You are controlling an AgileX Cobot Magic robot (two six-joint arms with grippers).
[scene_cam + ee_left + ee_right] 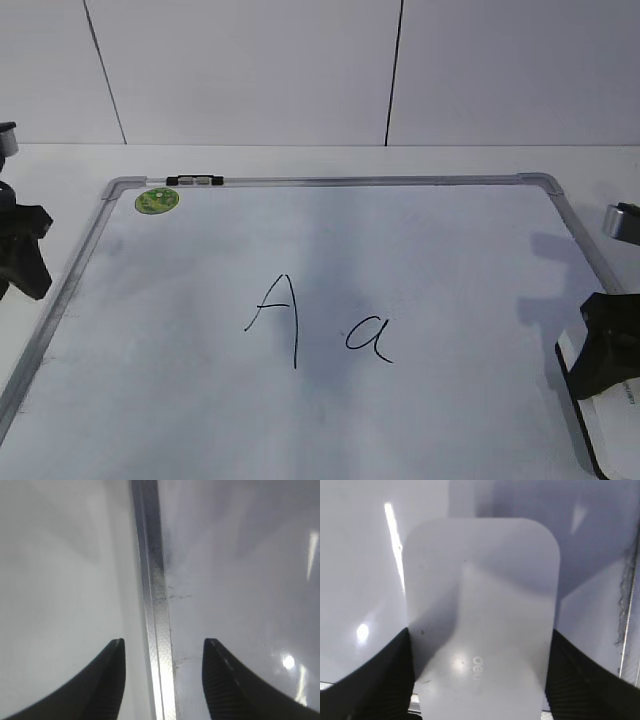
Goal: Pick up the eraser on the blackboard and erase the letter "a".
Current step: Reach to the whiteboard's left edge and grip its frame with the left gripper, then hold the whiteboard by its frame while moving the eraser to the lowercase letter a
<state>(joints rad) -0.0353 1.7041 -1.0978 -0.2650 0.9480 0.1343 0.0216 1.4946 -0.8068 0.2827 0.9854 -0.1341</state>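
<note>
The blackboard (400, 240) is a white board with a grey frame, lying flat on the table. The small letter "a" (368, 338) is drawn near its middle, to the right of a taller capital "A" (277, 315). The white eraser (612, 402) lies at the board's lower right edge. It fills the right wrist view (480, 605). My right gripper (480, 680) has a finger pressed on each long side of it; it also shows in the exterior view (610, 345). My left gripper (164, 647) is open and empty over the board's left frame (152, 605).
A round green sticker (157, 200) and a black-and-silver clip (195, 180) sit at the board's top left corner. A white panelled wall rises behind the table. The left arm (25, 250) hangs at the board's left edge.
</note>
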